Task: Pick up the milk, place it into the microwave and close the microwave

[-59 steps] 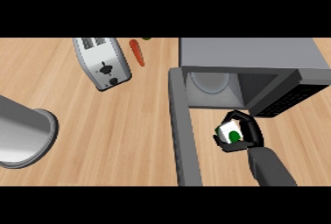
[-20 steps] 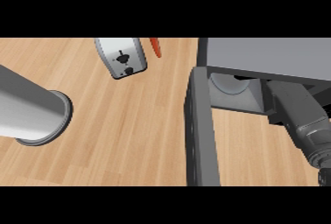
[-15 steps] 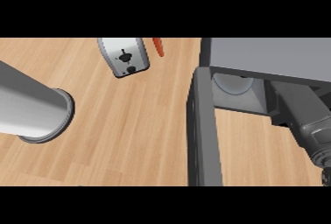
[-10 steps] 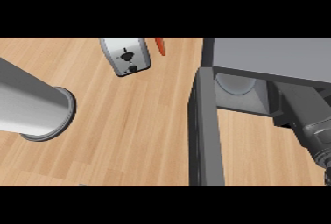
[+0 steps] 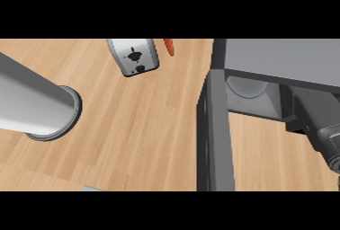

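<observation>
Over on the right: microwave [image 5: 285,58] with door [image 5: 214,148] swung open and right forearm [image 5: 319,121] poking into the cavity. Can't see the right hand at all, tucked under the microwave's roof, so can't tell its state or whether it's holding anything. Can't spot the milk anywhere either. Probably in there with the hand, but just guessing. No left hand in shot, only a grey cylinder standing on the counter [image 5: 133,134] at the left. Toaster [image 5: 135,56] up top, well out of the way. Handling-wise, likely a light, stiffish carton: squashy if pinched on the broad faces, tippy if set down crooked. Best gripped round the middle and stood flat on the turntable [image 5: 249,87] before letting go.
</observation>
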### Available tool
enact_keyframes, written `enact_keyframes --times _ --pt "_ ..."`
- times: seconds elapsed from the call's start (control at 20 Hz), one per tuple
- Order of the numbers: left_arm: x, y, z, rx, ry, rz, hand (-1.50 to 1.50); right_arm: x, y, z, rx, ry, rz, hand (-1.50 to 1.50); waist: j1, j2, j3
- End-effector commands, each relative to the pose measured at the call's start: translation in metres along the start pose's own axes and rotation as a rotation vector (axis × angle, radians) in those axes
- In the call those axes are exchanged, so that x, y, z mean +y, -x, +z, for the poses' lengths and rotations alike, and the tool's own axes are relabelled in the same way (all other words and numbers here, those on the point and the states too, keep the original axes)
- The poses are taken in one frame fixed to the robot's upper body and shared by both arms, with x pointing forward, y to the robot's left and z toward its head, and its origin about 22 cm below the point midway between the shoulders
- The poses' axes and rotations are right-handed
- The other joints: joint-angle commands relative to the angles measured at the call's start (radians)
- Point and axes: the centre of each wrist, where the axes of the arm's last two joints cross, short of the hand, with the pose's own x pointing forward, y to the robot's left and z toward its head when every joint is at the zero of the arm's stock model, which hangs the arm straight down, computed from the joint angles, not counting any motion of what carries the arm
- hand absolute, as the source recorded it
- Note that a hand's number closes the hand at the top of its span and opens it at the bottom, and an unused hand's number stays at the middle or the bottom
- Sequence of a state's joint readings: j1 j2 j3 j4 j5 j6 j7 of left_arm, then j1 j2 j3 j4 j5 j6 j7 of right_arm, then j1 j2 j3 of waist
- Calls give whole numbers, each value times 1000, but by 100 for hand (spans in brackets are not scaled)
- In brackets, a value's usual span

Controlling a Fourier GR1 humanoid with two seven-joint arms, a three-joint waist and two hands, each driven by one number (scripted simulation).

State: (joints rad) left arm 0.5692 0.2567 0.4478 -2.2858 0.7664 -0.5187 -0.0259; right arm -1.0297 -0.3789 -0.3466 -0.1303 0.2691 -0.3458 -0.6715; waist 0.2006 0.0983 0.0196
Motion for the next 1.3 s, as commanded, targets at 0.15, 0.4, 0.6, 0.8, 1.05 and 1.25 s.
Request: enact_keyframes --times 0.15,0.4,0.6,0.8,1.05,1.25 --pt "3 -4 -3 18 17 -38 -150 -6 -4 -6 -11 15 31 150 26 4 -8" --pt "5 -5 -9 4 32 -51 -150 -18 -5 -11 -17 19 20 150 20 13 -6" --pt "9 1 -9 33 27 -39 -150 18 -35 -21 -66 0 -121 -150 36 0 -9" --pt "4 -2 -14 36 52 -53 -150 32 -33 -14 -36 -155 -83 -150 47 -5 -13" --pt "5 3 -16 51 46 -45 -150 53 -50 -16 -32 -158 -23 -150 43 -13 -16" --pt "6 8 -17 59 50 -18 -150 62 -64 -21 -31 -139 -46 -150 43 -18 -17"
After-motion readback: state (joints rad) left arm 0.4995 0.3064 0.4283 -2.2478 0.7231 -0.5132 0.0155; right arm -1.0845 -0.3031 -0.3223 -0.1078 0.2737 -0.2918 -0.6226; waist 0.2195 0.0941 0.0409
